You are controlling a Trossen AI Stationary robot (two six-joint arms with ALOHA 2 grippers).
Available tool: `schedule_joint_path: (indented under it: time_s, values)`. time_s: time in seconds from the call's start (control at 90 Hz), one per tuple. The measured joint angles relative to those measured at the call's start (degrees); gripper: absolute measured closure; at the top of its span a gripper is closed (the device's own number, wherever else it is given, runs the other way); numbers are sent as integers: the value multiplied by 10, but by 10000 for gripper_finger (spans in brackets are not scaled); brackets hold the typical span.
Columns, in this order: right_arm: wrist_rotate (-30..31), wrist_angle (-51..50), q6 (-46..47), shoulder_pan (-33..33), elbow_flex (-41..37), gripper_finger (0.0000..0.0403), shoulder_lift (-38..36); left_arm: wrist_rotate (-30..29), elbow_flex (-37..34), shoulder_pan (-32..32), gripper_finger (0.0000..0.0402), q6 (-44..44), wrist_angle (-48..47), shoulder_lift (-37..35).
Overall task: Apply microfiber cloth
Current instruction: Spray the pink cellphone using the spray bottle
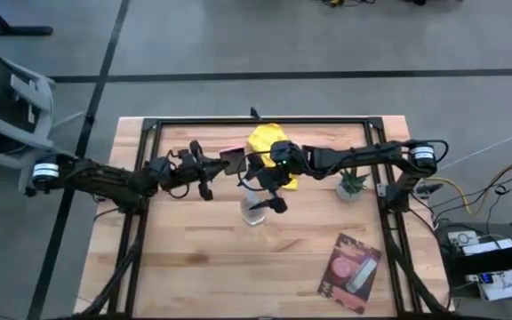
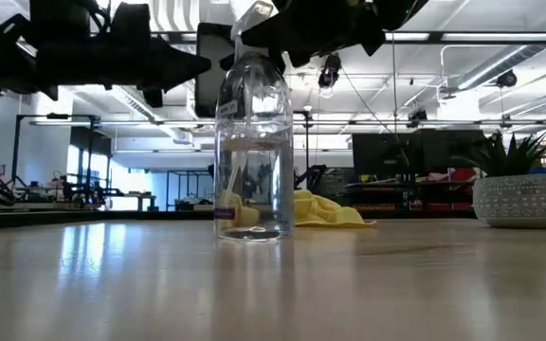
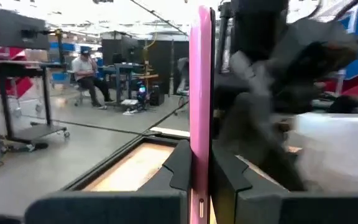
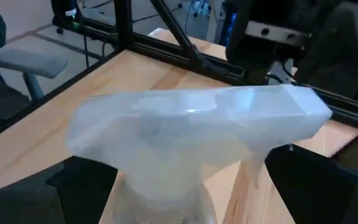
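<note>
Closest to the table-level camera, a clear plastic spray bottle (image 2: 252, 152) with a white trigger head stands upright on the pale wooden table (image 1: 203, 267), about half full of liquid; a small dark band of label near its foot cannot be read. Right gripper (image 1: 265, 194) reaches in from the table's right side, its two dark fingers (image 4: 86, 180) set on either side of the bottle's neck just under the trigger head, which fills the right wrist view; whether they actually press the neck is hard to judge from these angles. Left gripper (image 1: 212, 174) hangs just left of the bottle, jaws closed on the edge of a thin pink flat device (image 3: 201, 112) held upright, a small dark slot showing at its lower edge. Behind the bottle, toward the far edge of the table, the bright yellow wrinkled microfiber cloth (image 1: 267, 142) lies crumpled, untouched, with the right arm passing over its near side. A small green spiky plant in a white textured pot (image 2: 518, 194) stands to the right. Near the front right corner lies a flat pink-and-dark packet (image 1: 350, 272), its print too small to read. Far off in the left wrist view, a seated person (image 3: 89, 71) works at a desk.
</note>
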Motion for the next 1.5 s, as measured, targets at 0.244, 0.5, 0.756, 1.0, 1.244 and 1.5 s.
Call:
schedule_joint_path:
  time_s: [0.244, 0.5, 0.756, 1.0, 1.244, 1.5]
  values:
    - [0, 3, 10, 0, 0, 34, 0, -162, 0, -77, 392, 85, -14, -41]
    - [0, 4, 5, 0, 0, 34, 0, -192, 0, -83, 392, 77, -2, -24]
    - [0, 3, 4, 0, 0, 34, 0, -191, 21, -83, 392, 84, 15, 2]
    - [0, 2, 4, 0, 0, 34, 0, -191, 34, -83, 392, 90, 16, 6]
    - [0, -2, 9, 0, 0, 34, 0, -191, 34, -83, 392, 89, 22, 0]
    - [0, -2, 10, 0, -1, 34, 0, -191, 34, -83, 392, 90, 22, -6]
